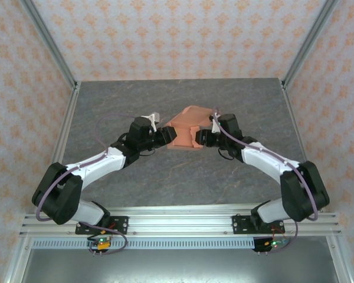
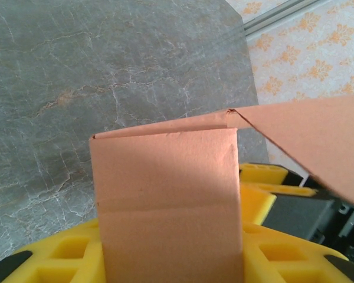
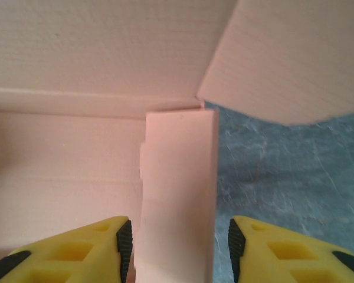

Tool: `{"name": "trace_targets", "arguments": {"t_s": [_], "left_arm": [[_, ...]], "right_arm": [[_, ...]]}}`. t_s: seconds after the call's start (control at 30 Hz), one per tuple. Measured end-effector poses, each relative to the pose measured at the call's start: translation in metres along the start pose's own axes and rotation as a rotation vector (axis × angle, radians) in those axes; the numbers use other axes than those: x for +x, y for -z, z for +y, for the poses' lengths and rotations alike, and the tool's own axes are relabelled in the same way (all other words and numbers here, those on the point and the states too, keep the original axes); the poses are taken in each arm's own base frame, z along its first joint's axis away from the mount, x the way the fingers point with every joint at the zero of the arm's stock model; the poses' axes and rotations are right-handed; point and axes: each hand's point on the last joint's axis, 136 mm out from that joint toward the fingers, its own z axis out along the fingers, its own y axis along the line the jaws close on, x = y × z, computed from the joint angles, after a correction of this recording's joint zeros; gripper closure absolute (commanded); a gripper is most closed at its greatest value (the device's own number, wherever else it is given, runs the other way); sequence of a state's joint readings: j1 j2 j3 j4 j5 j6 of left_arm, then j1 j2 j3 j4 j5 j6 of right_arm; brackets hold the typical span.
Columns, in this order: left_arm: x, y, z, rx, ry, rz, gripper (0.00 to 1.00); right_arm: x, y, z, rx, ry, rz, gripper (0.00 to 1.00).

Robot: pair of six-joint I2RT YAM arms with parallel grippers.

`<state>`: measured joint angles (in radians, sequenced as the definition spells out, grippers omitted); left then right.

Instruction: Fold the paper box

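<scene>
One table point(image 1: 177, 177) carries our paper box point(image 1: 186, 131) at its middle, flaps raised. Our right fingers point(image 3: 71, 250) stand apart around a flap; our left fingers point(image 2: 53, 259) flank a panel, grip unclear. We judge an off-centre squeeze could crease the card.

— What sort of place is this?

— A robotics lab, I'd say, and this is a closed test cell. A black-and-white jointed robot arm point(image 1: 88, 168) on the left and its twin on the right point(image 1: 265, 156) are bolted to a ribbed silver aluminium rail point(image 1: 177, 223) at the near edge of a grey marble-patterned bench point(image 1: 177, 177).

— And the walls?

— Cream panels printed with orange floral motifs point(image 1: 165, 35), framed by silver aluminium posts point(image 1: 48, 38). Small circuit boards with lit green lights point(image 1: 99, 240) and loose wires sit below the rail. The chunky yellow moulded plastic fingers point(image 3: 76, 250) look like research kit too.
</scene>
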<state>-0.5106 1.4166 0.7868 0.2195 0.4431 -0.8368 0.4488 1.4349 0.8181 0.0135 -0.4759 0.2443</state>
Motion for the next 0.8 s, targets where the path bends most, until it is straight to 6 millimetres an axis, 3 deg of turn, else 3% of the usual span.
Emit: {"name": "trace_targets", "arguments": {"t_s": [0.23, 0.4, 0.67, 0.8], "left_arm": [[0.001, 0.000, -0.006, 0.023, -0.007, 0.003, 0.61], [0.001, 0.000, -0.008, 0.039, -0.020, -0.002, 0.62], [-0.001, 0.004, -0.012, 0.055, -0.053, -0.017, 0.63], [0.002, 0.005, -0.017, 0.056, -0.099, -0.026, 0.63]], "right_arm": [[-0.007, -0.015, -0.002, 0.003, -0.003, -0.004, 0.58], [-0.001, -0.023, -0.005, 0.013, -0.002, 0.016, 0.62], [0.001, -0.028, -0.003, 0.086, 0.053, -0.008, 0.81], [0.001, -0.031, -0.011, 0.177, 0.077, -0.041, 0.84]]}}
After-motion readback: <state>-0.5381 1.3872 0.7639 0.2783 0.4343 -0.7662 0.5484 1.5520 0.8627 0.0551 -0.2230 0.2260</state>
